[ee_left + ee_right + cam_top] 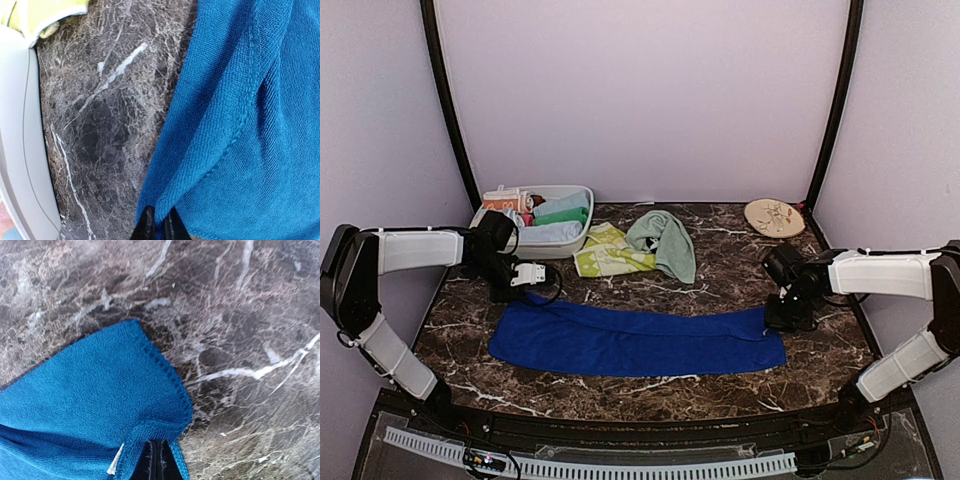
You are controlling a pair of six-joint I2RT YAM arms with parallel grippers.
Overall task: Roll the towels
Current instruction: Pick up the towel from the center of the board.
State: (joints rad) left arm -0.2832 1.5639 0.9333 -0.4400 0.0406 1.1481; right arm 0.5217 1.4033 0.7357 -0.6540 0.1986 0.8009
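Blue towel (635, 340) lies flat and long across the near half of the marble table (720, 275), folded over lengthwise, slightly bowed. Left gripper (523, 292) sits on its far-left corner, tips pinched together with a fold of blue terry between them. Right gripper (782, 318) is on the far-right corner, jaws closed, hem wrapped up around the tips. Mint green towel (665, 240) is bunched up behind, apart from the blue one. It overlaps the yellow-green patterned towel (605, 255), which lies beside the white bin (582, 195).

Handling, my read: light, limp, zero stiffness. It'll sag between grips and won't hold an edge on its own. Terry pile should grip the pads fine, but the polished stone under it likely lets it slide. Hemmed corners are the right place to grab: thicker, stitched, less likely to pull out. A roll probably wants to start from a short end, both its corners taken evenly, otherwise it cones.
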